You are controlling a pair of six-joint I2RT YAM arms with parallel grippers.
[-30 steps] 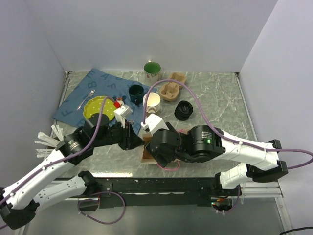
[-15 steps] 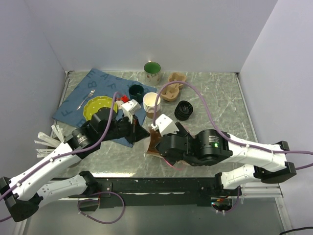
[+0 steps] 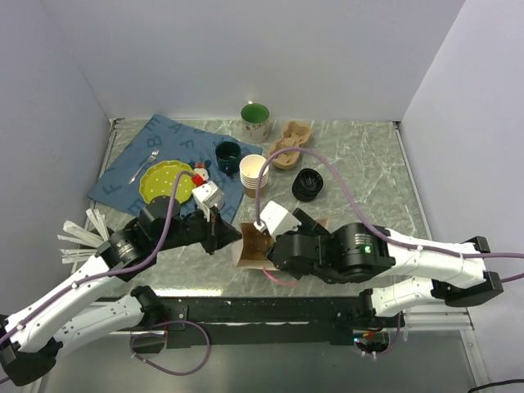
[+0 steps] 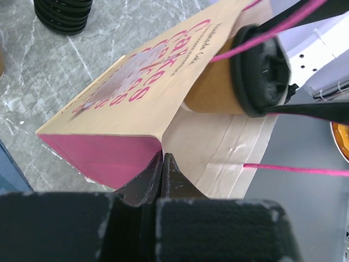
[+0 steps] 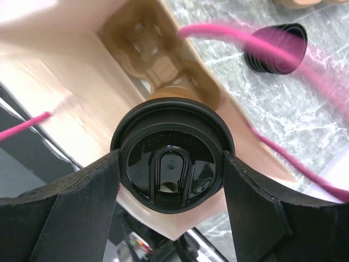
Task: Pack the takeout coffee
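Observation:
The takeout coffee (image 5: 172, 164), a brown paper cup with a black sip lid, sits between my right gripper's (image 5: 172, 183) two fingers (image 5: 87, 191), which are shut on the lid's sides. It hangs at the open mouth of a tan paper bag (image 3: 248, 250) with pink lettering. A brown cup carrier (image 5: 158, 49) lies inside the bag. In the left wrist view the cup (image 4: 218, 90) pokes out of the bag (image 4: 147, 87). My left gripper (image 4: 162, 158) is shut on the bag's folded rim. From above, the left gripper (image 3: 219, 233) is at the bag's left side and the right gripper (image 3: 266, 239) is over its mouth.
A stack of black lids (image 3: 307, 184) and a stack of lidless paper cups (image 3: 254, 172) stand behind the bag. A green mug (image 3: 255, 119), a dark cup (image 3: 228, 152), another carrier (image 3: 291, 143) and a yellow plate (image 3: 164, 182) on a blue mat sit farther back. White sticks (image 3: 82, 233) lie at left.
My left gripper closed on the bag's rim and held it in place. The right arm shifted right and now holds the coffee at the bag's mouth.

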